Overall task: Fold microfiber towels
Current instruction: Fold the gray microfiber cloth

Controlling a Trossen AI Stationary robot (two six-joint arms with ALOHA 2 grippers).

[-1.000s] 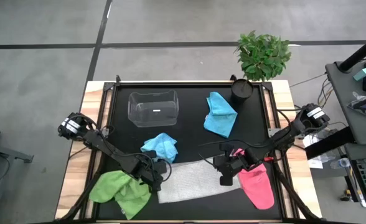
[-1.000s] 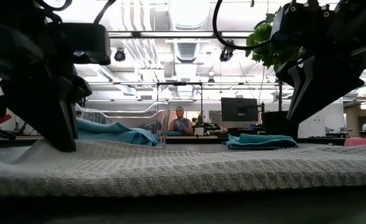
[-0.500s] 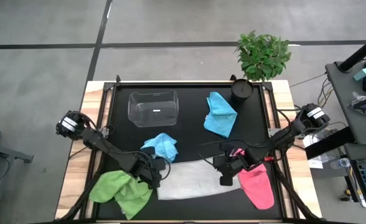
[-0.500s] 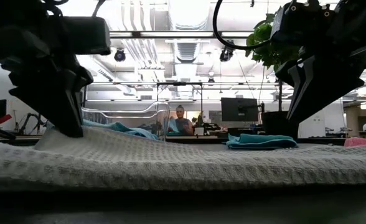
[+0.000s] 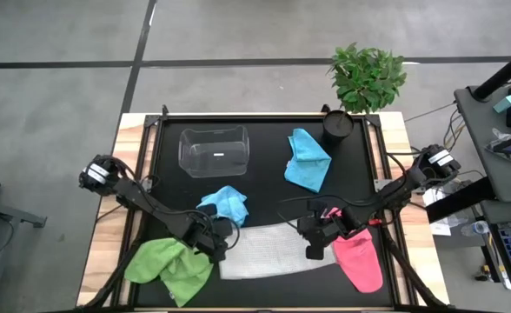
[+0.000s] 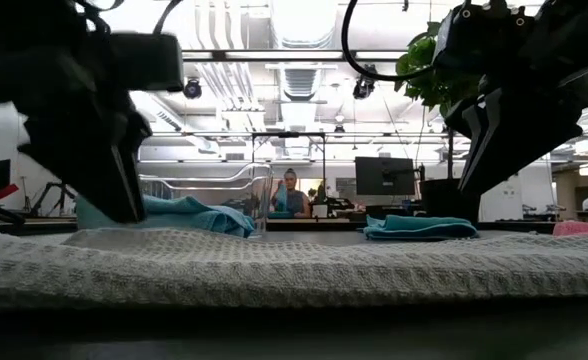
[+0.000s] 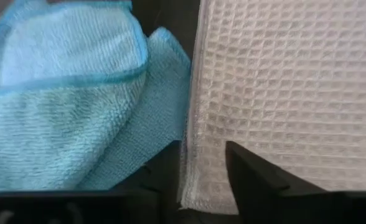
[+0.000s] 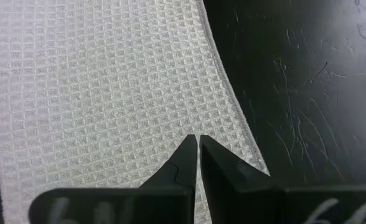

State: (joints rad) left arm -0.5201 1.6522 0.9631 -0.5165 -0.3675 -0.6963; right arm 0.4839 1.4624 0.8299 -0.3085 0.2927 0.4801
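A pale grey-white waffle towel [image 5: 268, 252] lies flat on the black mat near the table's front edge. My left gripper [image 7: 200, 149] is open over the towel's back edge, one finger on each side of it. My right gripper [image 8: 197, 138] is shut, its tips over the towel near its right edge [image 8: 233, 124]. A lime green towel [image 5: 169, 269] lies crumpled at the front left and a pink one [image 5: 360, 261] at the front right. One light blue towel [image 5: 223, 204] lies crumpled behind the white one, another [image 5: 308, 161] farther back. My right gripper points its shut fingertips [image 8: 189, 149] slanting down at the white towel's top face, a little inside its right edge. The cloth there lies flat and unpuckered, and I cannot tell whether the tips touch it.
A clear plastic tub [image 5: 214, 148] stands at the back left of the mat. A black pot [image 5: 336, 124] and a green plant [image 5: 367, 76] are at the back right. Bare mat shows between the tub and the far blue towel.
My left gripper has opened and let go of the white towel's left end. That end, bunched up under the fingers a moment ago, now lies flat on the mat. The rest of the towel has stayed where it was.
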